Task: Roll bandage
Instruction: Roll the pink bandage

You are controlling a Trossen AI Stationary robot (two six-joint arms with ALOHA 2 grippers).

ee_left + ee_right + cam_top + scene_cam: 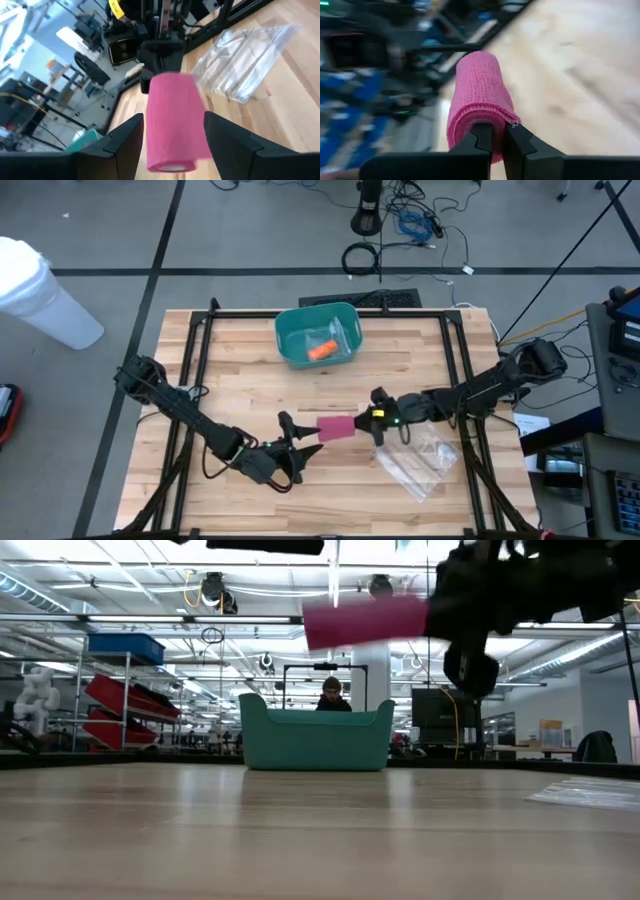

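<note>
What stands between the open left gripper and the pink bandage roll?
Nothing visible. The right gripper holds the pink bandage roll by one end above the table, and its free end points at the open left gripper, with only air between.

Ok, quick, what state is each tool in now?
Left tool: open, holding nothing.
Right tool: shut on the pink bandage roll.

A teal bin (318,335) holding an orange item (321,351) sits on the wooden table (240,395), near a clear plastic bag (420,463).
</note>
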